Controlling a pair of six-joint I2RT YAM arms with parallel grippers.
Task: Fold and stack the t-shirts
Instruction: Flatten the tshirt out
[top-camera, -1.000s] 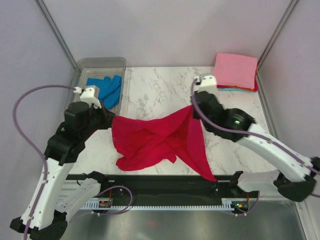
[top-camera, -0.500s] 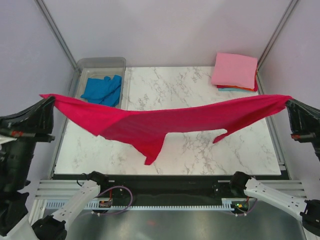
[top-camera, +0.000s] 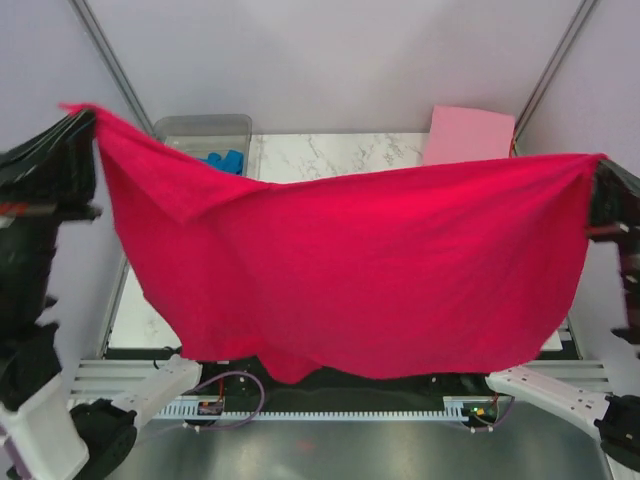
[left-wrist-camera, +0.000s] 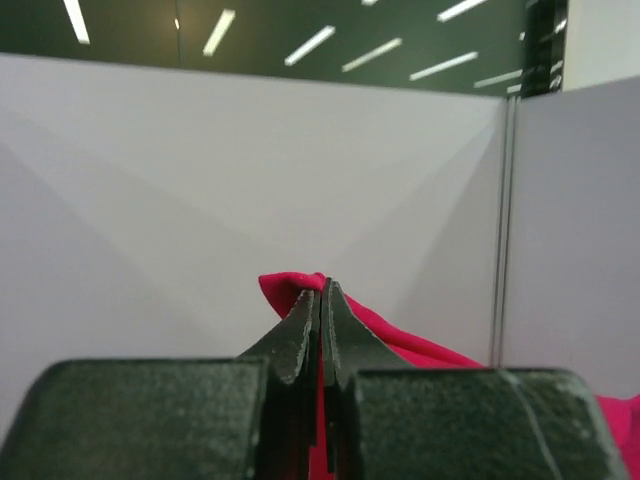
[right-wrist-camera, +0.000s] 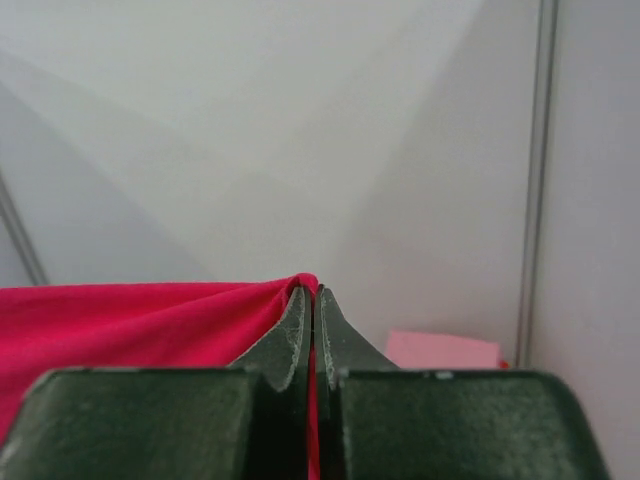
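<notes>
Crimson t-shirt (top-camera: 360, 270) stretched aloft — left end effector (left-wrist-camera: 321, 292), right end effector (right-wrist-camera: 315, 296), both clamping corners

Clear tub (top-camera: 200, 127) far left on marble table (top-camera: 330, 152); grey walls (top-camera: 330, 60) behind

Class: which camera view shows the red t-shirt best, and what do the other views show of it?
Top external: the whole red t-shirt hangs spread between the left hand and right hand. Each wrist view shows only the corner pinched in its hand, plus a strip of cloth.
</notes>
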